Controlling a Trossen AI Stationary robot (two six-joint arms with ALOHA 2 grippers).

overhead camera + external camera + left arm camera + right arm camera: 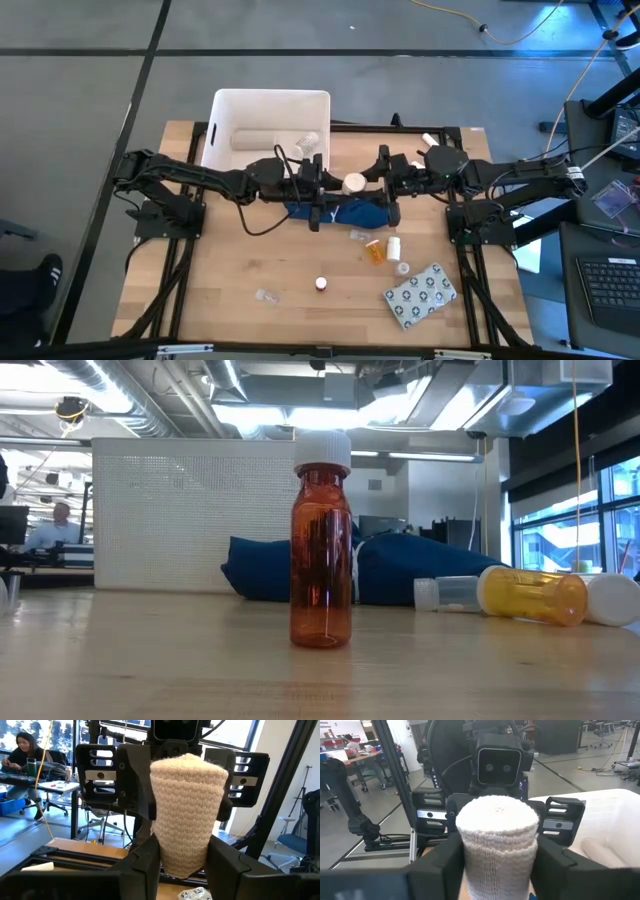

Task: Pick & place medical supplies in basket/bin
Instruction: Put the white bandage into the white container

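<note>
"High view: where is the gauze roll (pixel 353 183)?"

"Mid-table, in the air above the dark blue cloth (pixel 350 213), right between my two grippers. It shows its round end to the overhead camera, so I judge its long axis stands upright."

"Who has it?"

"My left gripper (pixel 330 186) does. In the left wrist view my two fingers (pixel 145 865) press on either side of the roll, narrow around it, and the roll looks pinched in where they meet it. My right gripper (pixel 375 180) faces it from the other side, close against the same roll. Whether it has a hold on it or not, I cannot tell."

"And the bin (pixel 222 110)?"

"At the far edge of the table, on my left arm's side. From the roll it lies back and to the left, near my left forearm. A gauze roll already lies inside it."

"So which arm should carry?"

"The left, I'd say. It is the nearer one and the bin sits just behind its gripper. The right would have to reach across. My worry is pulling away while the right is on the roll, since a soft roll could twist or slip out."
</note>
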